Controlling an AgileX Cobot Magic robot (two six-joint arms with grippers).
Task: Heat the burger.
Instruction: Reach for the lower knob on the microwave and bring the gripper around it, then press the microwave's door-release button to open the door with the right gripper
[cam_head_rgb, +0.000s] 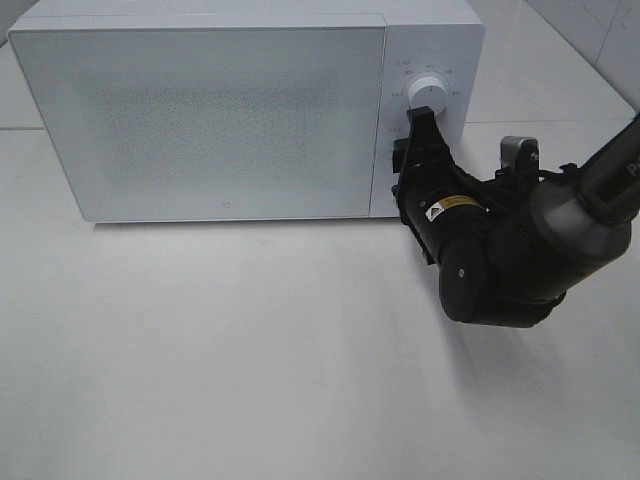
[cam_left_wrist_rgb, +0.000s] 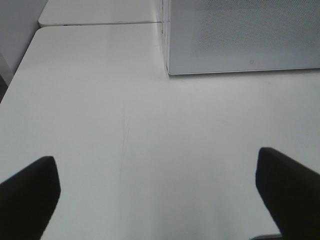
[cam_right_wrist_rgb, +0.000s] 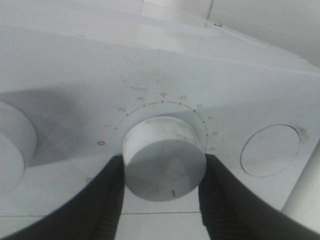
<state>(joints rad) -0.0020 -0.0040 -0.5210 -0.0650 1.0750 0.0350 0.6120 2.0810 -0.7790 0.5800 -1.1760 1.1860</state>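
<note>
**Setting the timer, door shut.** The microwave (cam_head_rgb: 220, 120) stands on the white surface (cam_head_rgb: 250, 350) with its frosted door closed. We cannot see the burger in any view; we judge that it lies inside, behind the door.

The right end effector (cam_head_rgb: 420, 128) is clamped on the timer dial (cam_right_wrist_rgb: 165, 150), one dark finger (cam_right_wrist_rgb: 107, 200) pressed against each side of it. This dial sits below the upper knob (cam_head_rgb: 430, 92) and is ringed by a numbered scale. Its red index mark (cam_right_wrist_rgb: 172, 192) is not aligned with the red 0 (cam_right_wrist_rgb: 101, 143).

The left end effector (cam_left_wrist_rgb: 159, 192) hangs with its fingers apart over bare surface, near the front corner of the oven, and holds nothing.

We take the step in hand to be turning the dial. The next move calls for a wrist rotation about the dial's axis, with the grip kept firm so the smooth dial does not slip.
</note>
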